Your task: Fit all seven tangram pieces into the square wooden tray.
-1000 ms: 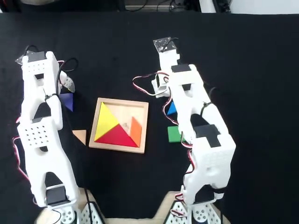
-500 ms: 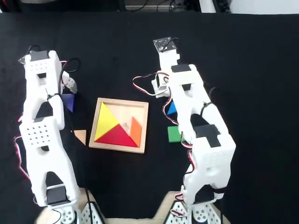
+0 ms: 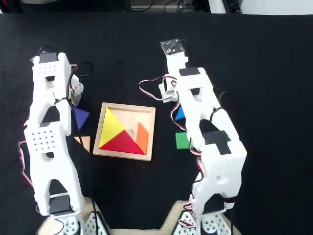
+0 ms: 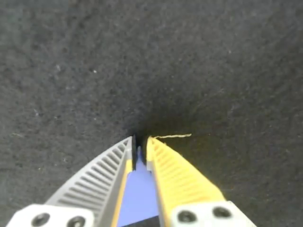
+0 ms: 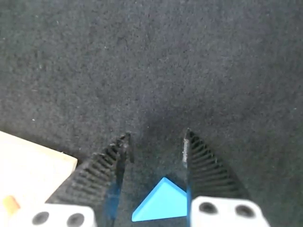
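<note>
The square wooden tray (image 3: 150, 113) holds a yellow triangle (image 3: 110, 126), a red triangle (image 3: 123, 144) and an orange piece (image 3: 142, 137). My left gripper (image 4: 140, 139) is shut on a purple triangle (image 4: 139, 194), which in the high view lies just left of the tray as the purple triangle (image 3: 80, 117). My right gripper (image 5: 156, 137) stands open over the black cloth, with a blue triangle (image 5: 163, 201) lying between its fingers near their base. The blue triangle (image 3: 179, 114) lies right of the tray, partly under the right arm.
A tan piece (image 3: 84, 143) lies by the tray's lower left corner. A green square (image 3: 182, 140) sits right of the tray beside the right arm. A corner of the tray (image 5: 33, 165) shows in the right wrist view. Black cloth (image 3: 264, 73) covers the table.
My left arm has shifted slightly right toward the tray, and its gripper has closed on the purple triangle. The right arm has kept still.
</note>
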